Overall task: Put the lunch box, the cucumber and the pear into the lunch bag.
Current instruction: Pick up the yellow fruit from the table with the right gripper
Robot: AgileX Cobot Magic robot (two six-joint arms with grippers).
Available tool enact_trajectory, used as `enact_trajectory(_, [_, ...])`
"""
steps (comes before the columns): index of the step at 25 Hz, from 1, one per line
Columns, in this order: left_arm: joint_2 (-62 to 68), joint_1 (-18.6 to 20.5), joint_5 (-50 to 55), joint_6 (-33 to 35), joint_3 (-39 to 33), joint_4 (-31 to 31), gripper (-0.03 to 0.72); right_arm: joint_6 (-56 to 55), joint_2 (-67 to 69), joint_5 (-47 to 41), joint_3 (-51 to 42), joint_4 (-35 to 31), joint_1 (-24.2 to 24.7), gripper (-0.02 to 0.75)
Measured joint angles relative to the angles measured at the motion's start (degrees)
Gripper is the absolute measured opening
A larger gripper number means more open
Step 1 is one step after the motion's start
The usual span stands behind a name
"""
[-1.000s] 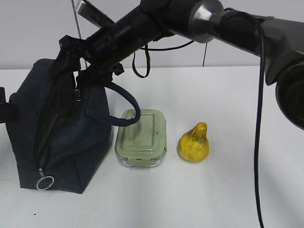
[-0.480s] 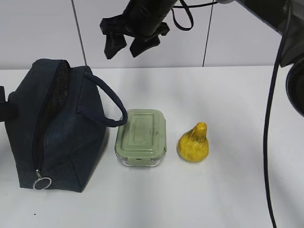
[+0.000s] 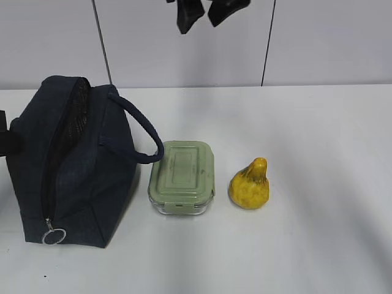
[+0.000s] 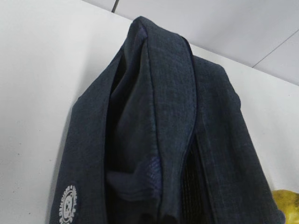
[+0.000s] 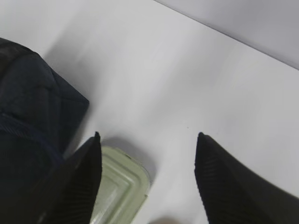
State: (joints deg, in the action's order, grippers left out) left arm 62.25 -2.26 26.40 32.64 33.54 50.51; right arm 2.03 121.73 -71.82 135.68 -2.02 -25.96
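Note:
The dark navy lunch bag [image 3: 73,165] stands at the left with its top zipper open; it fills the left wrist view [image 4: 163,116]. The sage-green lunch box [image 3: 182,176] sits on the table right of the bag and also shows in the right wrist view [image 5: 119,186]. The yellow pear [image 3: 250,185] stands right of the box. The cucumber shows in no view. My right gripper [image 3: 207,12] is open and empty, high above the table behind the box [image 5: 148,140]. A black part of my left gripper [image 3: 5,141] rests against the bag's left end; its jaws are hidden.
The bag's loop handle [image 3: 144,138] hangs toward the lunch box. The silver ring pull [image 3: 55,236] hangs at the bag's near end. The white table [image 3: 306,135] extends to the right of the pear. A grey wall stands behind.
My right gripper rose from the bag's opening, up and to the right, to the top of the exterior view. The bag's handle settled lower. Box and pear did not move.

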Motion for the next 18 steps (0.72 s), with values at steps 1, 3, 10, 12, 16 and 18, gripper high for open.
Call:
enact_trajectory(1, [0.0,0.0,0.0,0.0,0.0,0.0,-0.013,0.0,-1.79,0.0,-2.23,1.27,0.0,0.489])
enact_trajectory(3, [0.0,0.0,0.0,0.0,0.0,0.0,-0.013,0.0,-6.08,0.0,-8.01,3.83,0.0,0.488])
enact_trajectory(10, [0.0,0.0,-0.05,0.0,0.0,0.01,-0.013,0.0,-15.79,0.0,-25.82,6.45,0.0,0.487])
enact_trajectory(12, [0.0,0.0,-0.05,0.0,0.0,0.01,-0.013,-0.09,-16.87,0.0,-30.22,6.45,0.0,0.487])
enact_trajectory(16, [0.0,0.0,-0.05,0.0,0.0,0.01,-0.013,-0.09,-17.79,0.11,-36.73,6.57,0.0,0.486])
enact_trajectory(18, [0.0,0.0,-0.05,0.0,0.0,0.01,-0.013,-0.09,-17.79,0.22,-38.94,6.67,0.0,0.486])
